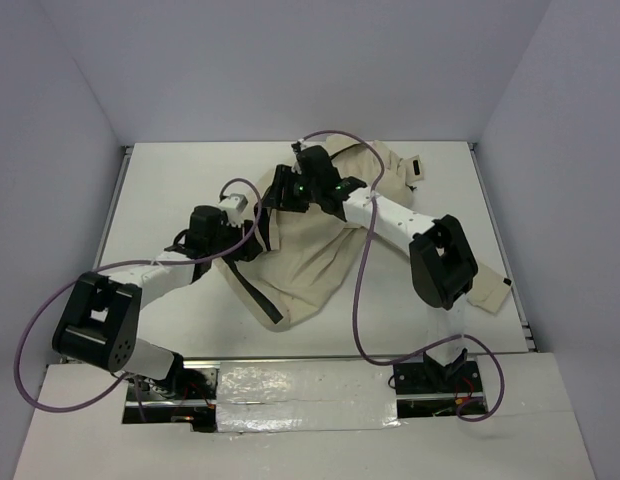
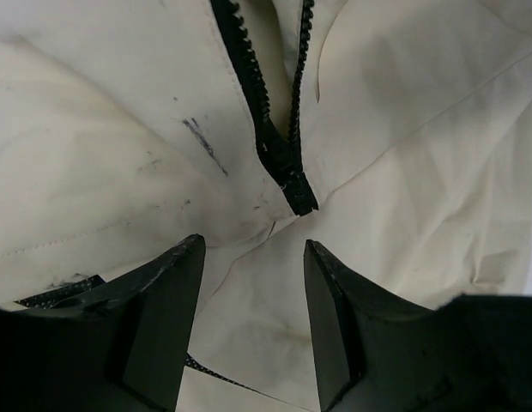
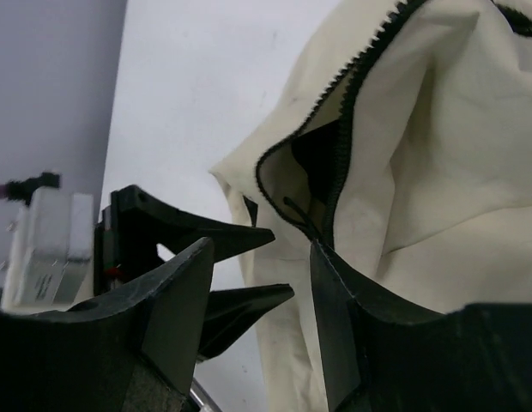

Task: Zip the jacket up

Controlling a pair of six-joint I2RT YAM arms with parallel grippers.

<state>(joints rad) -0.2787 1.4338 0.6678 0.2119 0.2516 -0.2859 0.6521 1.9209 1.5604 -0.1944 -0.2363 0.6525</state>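
Note:
The cream jacket (image 1: 310, 262) lies crumpled on the white table, right of centre. Both grippers meet over its left upper part. My left gripper (image 1: 252, 246) is open and empty, its jaws just short of the dark zipper slider (image 2: 298, 194). Above the slider the two rows of teeth (image 2: 249, 81) part. The cream jacket fabric (image 2: 403, 129) fills the left wrist view. My right gripper (image 1: 296, 184) is open and empty, close beside the left one. In the right wrist view its jaws (image 3: 262, 249) sit near the zipper pull (image 3: 302, 219), with the left gripper's fingers (image 3: 236, 236) to the left.
A jacket sleeve cuff (image 1: 488, 292) lies at the table's right edge. A dark hem strip (image 1: 260, 296) runs along the jacket's near left side. Purple cables (image 1: 358, 290) loop over the jacket and table. Grey walls enclose the table.

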